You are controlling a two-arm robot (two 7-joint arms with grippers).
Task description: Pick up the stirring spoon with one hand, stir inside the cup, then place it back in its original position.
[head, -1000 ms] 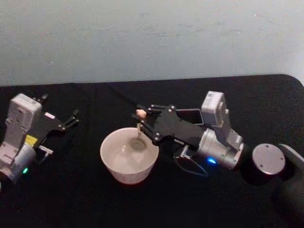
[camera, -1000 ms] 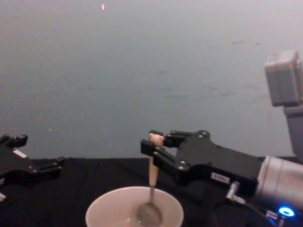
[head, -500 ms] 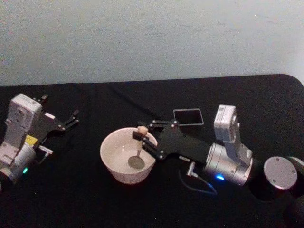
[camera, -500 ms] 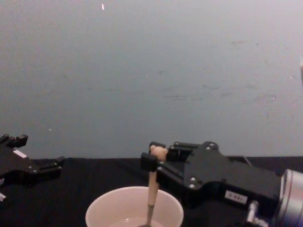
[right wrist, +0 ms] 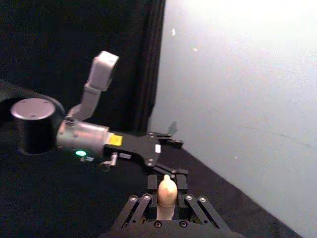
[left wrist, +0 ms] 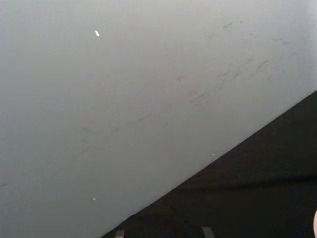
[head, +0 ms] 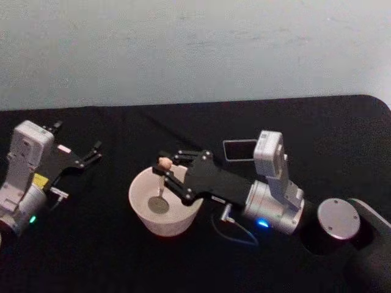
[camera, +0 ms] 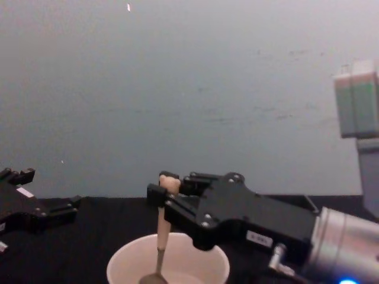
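While I am stirring, my right gripper [head: 165, 173] is pinching the spoon [head: 160, 203] high on its beige handle, just under the bear head. Its metal bowl is sitting down inside the cup [head: 139, 183]. I am judging the spoon light, stiff and thin, so likely to swivel between the pads. The cup may slide if nudged. The holder [head: 238, 149] is standing just behind my wrist. My left gripper [head: 85, 157] is resting spread open, far left.

One spoon [camera: 160, 229], one cup [head: 164, 226], one holder [head: 237, 150], one table [head: 110, 262], two grippers: left gripper [head: 77, 137], right gripper [head: 162, 165].
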